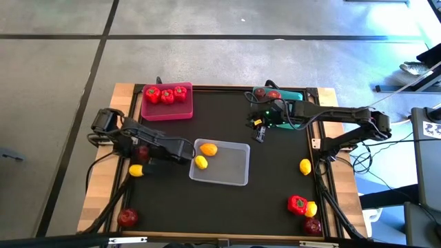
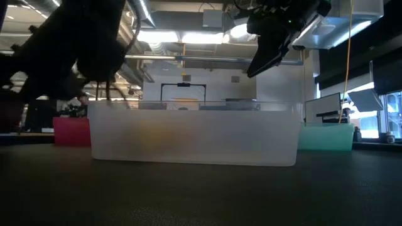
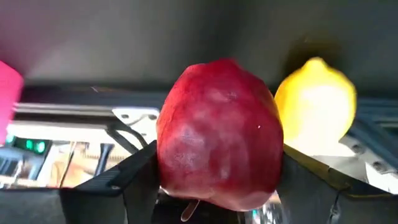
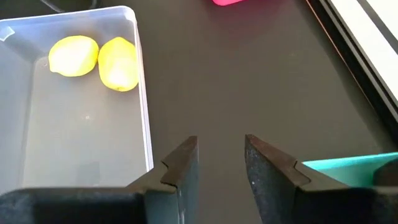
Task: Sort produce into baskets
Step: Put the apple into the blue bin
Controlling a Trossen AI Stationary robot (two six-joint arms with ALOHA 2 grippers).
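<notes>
My left gripper (image 1: 142,154) at the table's left is shut on a dark red apple (image 3: 217,152); a yellow lemon (image 1: 136,170) lies on the mat beside it. My right gripper (image 4: 221,146) hangs open and empty above the mat, between the clear basket (image 4: 140,93) and the teal basket (image 1: 298,95). The clear basket holds two lemons (image 4: 93,59). The pink basket (image 1: 165,112) holds three red peppers (image 1: 167,94). A dark red piece (image 1: 272,94) shows at the teal basket, half hidden by the right arm. My left gripper pinches the apple between its two fingers (image 3: 134,177), one on each of its opposite sides (image 3: 166,155). The apple fills the whole gap. Whether it is lifted off the mat or rests on it, I cannot tell.
Loose produce lies on the mat: a lemon (image 1: 305,166) at the right, a pepper (image 1: 297,204), a lemon (image 1: 311,208) and an apple (image 1: 312,226) at the near right corner, an apple (image 1: 127,218) at the near left corner. Wooden rims border the mat.
</notes>
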